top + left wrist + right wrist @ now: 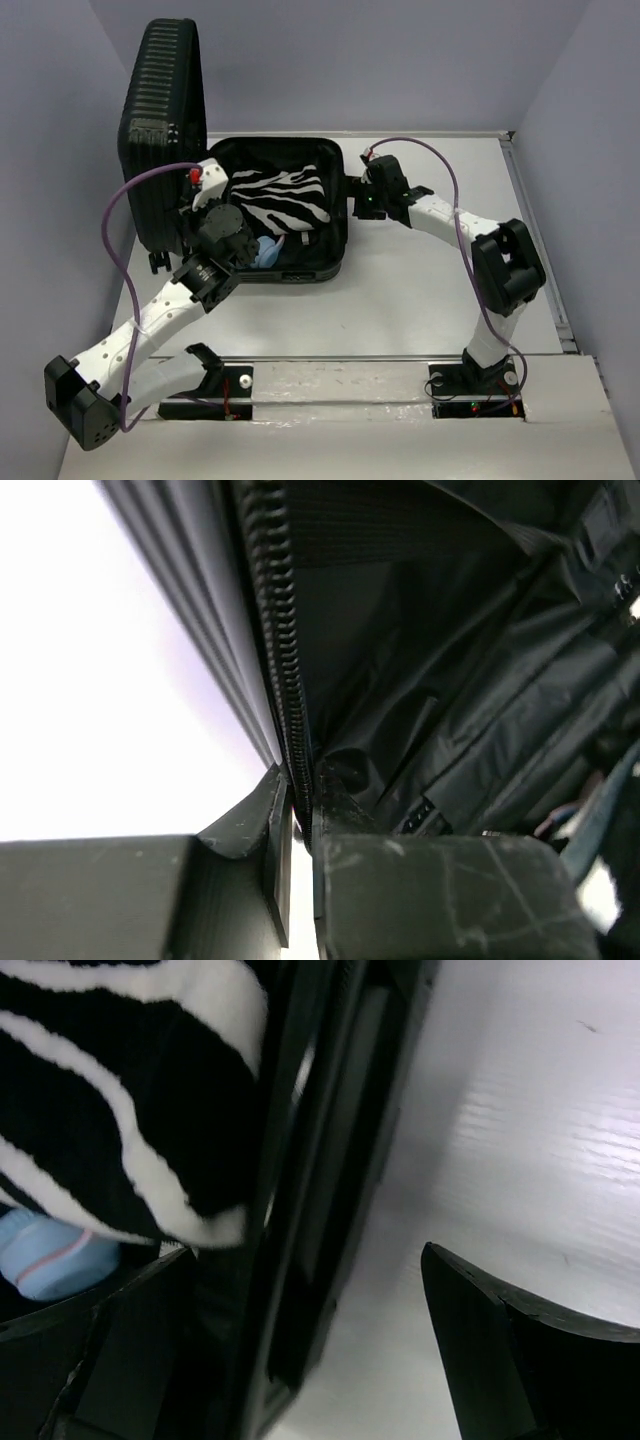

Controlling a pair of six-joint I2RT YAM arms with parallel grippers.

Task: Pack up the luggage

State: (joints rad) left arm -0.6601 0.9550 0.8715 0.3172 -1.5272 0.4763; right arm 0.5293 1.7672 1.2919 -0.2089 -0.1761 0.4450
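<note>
**Luggage open on table, partly packed; lid not yet closed.**
The luggage [160, 130] lies centre-left on the table [430, 300], with its base flat and its ribbed lid standing upright at the left. A zebra-striped garment [282, 198] and a pale blue item [268, 252] lie in the base. Judged remaining: lower the lid and zip it. The left gripper [300, 860] pinches the lid's zipper rim. The right gripper [310, 1280] straddles the base's right wall, fingers spread (contact unclear). No brand or writing is legible.

The right end effector [300, 1255] straddles the black side wall of the luggage [335, 1160], its fingers [510, 1360] wide apart: one is inside, near the zebra-striped cloth [100, 1090] and a light blue item [45, 1255], the other is above the white desk [520, 1110].
</note>
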